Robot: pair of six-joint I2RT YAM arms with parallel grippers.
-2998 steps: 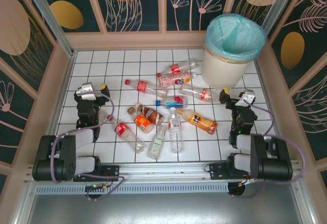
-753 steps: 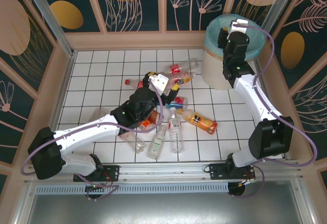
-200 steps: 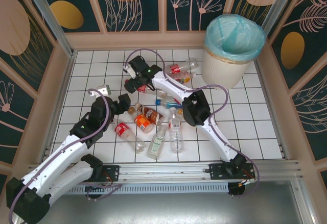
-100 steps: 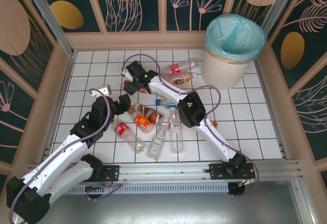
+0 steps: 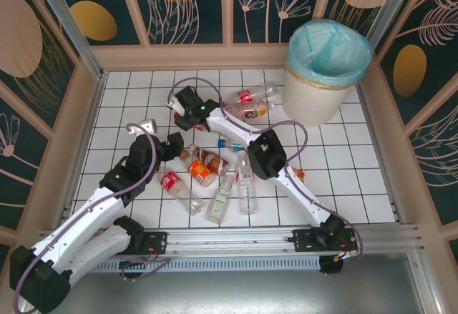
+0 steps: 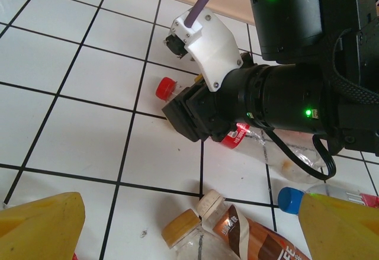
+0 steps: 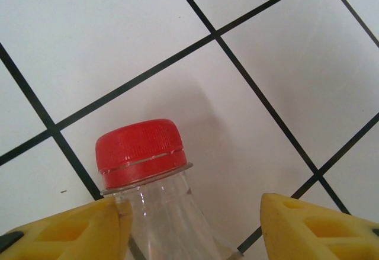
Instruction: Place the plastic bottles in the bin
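Because the bin [image 5: 309, 98] stands well apart from the pile of plastic bottles [image 5: 236, 167], a carry there could drop its load: the right gripper [image 7: 189, 218], jaws half open and closing, straddles only a slim neck. The left gripper [image 5: 169, 146], slightly farther from the bin, hangs open and empty. The clear bottle [image 7: 159, 215] lies flat, its red cap [image 7: 141, 146] on.

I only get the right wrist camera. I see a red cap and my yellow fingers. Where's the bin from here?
Observer: On the top camera the bin stands in the far right corner; your right gripper is at the far left edge of the bottle pile.
Operator: Is the other arm near me?
Observer: Yes. The left gripper hangs open just on the near side of yours, by a brown-capped bottle.
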